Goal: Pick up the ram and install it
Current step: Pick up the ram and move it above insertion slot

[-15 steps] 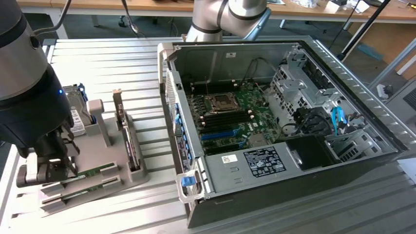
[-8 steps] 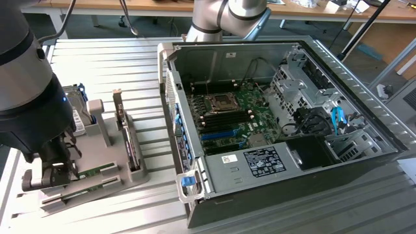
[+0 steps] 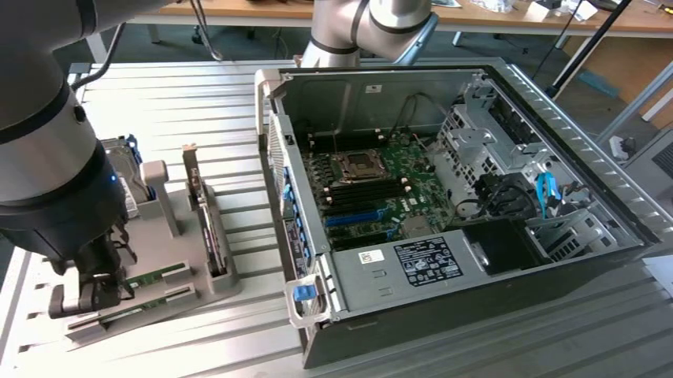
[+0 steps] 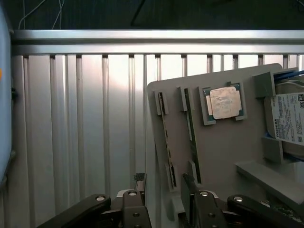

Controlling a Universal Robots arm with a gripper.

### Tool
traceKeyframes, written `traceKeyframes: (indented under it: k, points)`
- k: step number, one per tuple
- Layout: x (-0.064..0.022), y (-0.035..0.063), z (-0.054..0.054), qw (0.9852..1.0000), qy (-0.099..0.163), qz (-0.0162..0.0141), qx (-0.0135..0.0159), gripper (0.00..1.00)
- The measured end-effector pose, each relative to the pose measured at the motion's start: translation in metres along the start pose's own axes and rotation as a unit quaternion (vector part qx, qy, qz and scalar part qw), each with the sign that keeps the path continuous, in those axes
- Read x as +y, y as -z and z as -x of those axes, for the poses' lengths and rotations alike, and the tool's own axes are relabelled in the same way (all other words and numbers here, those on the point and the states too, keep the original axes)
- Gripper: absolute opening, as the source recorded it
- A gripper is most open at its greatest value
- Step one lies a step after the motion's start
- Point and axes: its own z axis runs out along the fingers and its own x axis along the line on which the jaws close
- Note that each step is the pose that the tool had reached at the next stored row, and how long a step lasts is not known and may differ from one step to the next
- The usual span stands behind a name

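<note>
Nearest the wrist camera, the gripper stands with its two dark fingers spread apart, gripping nothing, one on either side of the near end of the ram. That thin stick lies on edge in a slot of the grey holder, and neither finger can be seen pressing it. Just beside it, in the next slot, lies a second stick, whose near end comes very close to one finger. Further out on the holder sit the square silver processor chip and then a hard drive with a white label. A ribbed metal table carries the holder. In the exterior view the arm hangs over the holder at about eight o'clock. A dark expansion card stands upright beside it towards three o'clock. The open computer case lies well apart towards three o'clock, its motherboard bare inside. The likely trouble is the close spacing: a finger closing off-centre could catch the second stick or a holder post. It could also pinch the ram near one end only. So thin a board, gripped unevenly, would probably tilt. It might then jam in its slot as it lifts, or fail to meet the motherboard's socket squarely.
</note>
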Motion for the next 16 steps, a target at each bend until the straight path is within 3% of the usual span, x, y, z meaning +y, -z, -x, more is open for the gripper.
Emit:
traceKeyframes:
  k: [11, 16]
  points:
    - [-0.0008, -0.0215, -0.002, 1.0000, 0.001, 0.0004, 0.0000, 0.42]
    - [-0.0055, -0.0302, -0.002, 1.0000, 0.004, 0.0020, 0.0004, 0.42]
